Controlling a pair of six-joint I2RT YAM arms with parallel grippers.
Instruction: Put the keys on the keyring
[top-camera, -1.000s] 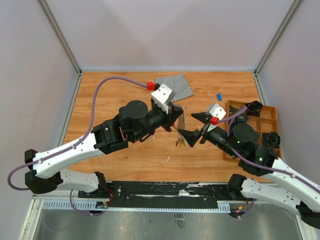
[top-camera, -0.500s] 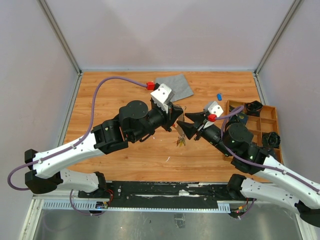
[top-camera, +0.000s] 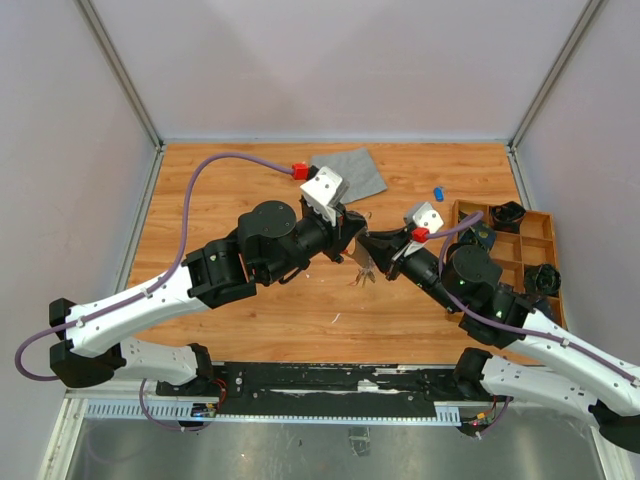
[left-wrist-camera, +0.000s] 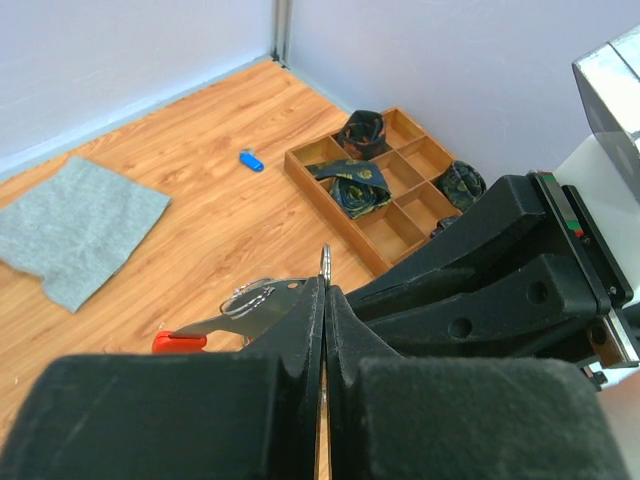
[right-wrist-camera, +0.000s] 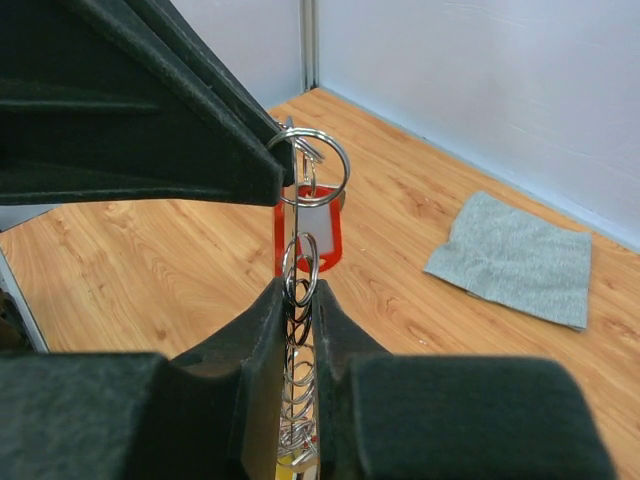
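My left gripper (top-camera: 358, 238) is shut on a silvery ring (right-wrist-camera: 308, 165) at the top of the keyring; the ring's edge pokes out above its fingertips (left-wrist-camera: 324, 285). From the ring hang the keyring's red loop (right-wrist-camera: 310, 240) and a thin chain of rings. The chain runs down between my right gripper's pads (right-wrist-camera: 302, 290), which are shut on it, tip to tip with the left (top-camera: 378, 246). A yellow key head (right-wrist-camera: 290, 462) peeks out low in that gap. Keys dangle below (top-camera: 362, 275). One blue USB stick (top-camera: 438, 192) lies alone on the table.
A grey cloth square (top-camera: 350, 172) lies at the back of the wooden table. A wooden compartment tray (top-camera: 553, 250) with dark rolled items stands at the right, close behind the right arm. Grey walls enclose the table on three sides.
My right gripper has moved left up to the left gripper's tips and closed from wide open onto the hanging chain. The left arm has held still with the ring.
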